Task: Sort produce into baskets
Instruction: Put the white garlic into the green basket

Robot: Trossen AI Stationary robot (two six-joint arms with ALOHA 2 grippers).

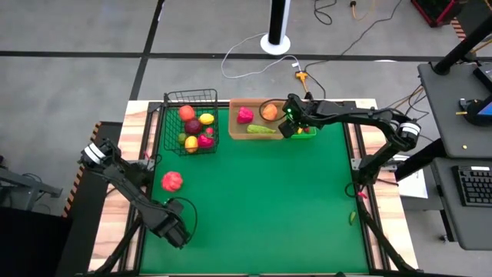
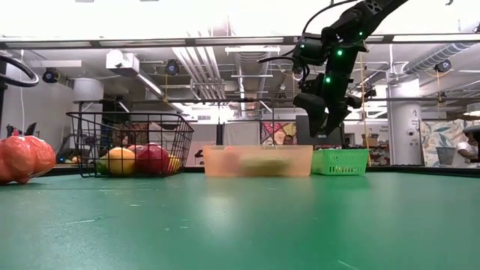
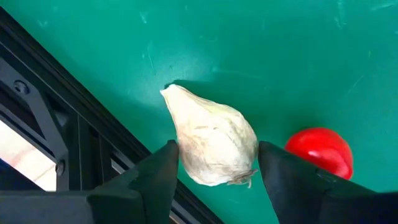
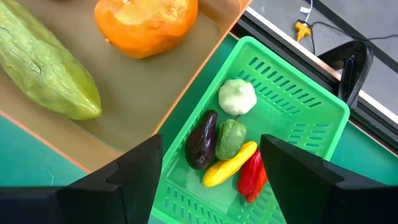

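A white garlic bulb [image 3: 214, 143] lies on the green mat near the table's near left, between the fingers of my left gripper [image 3: 217, 155], which shows in the high view [image 1: 175, 231]. A small red piece [image 3: 320, 152] lies beside it. My right gripper [image 4: 211, 180] is open and empty above the green bin [image 4: 292, 112], which holds a white bulb, an aubergine, a green piece and two chillies. The tan tray [image 1: 237, 132] holds a pink piece, an orange one and a cucumber. The black wire basket [image 1: 171, 127] holds several round pieces. My left gripper has the garlic bulb's two sides [image 3: 183, 152] between its two fingers, across its widest part. The fingers come from above. The bulb lies on the mat, its pointed tip [image 3: 166, 92] away from the fingers.
A big red-orange piece [image 1: 171, 181] lies on the mat in front of the wire basket, and shows at the left of the low view [image 2: 22, 157]. A small piece lies on the mat at the right edge. The mat's middle is bare.
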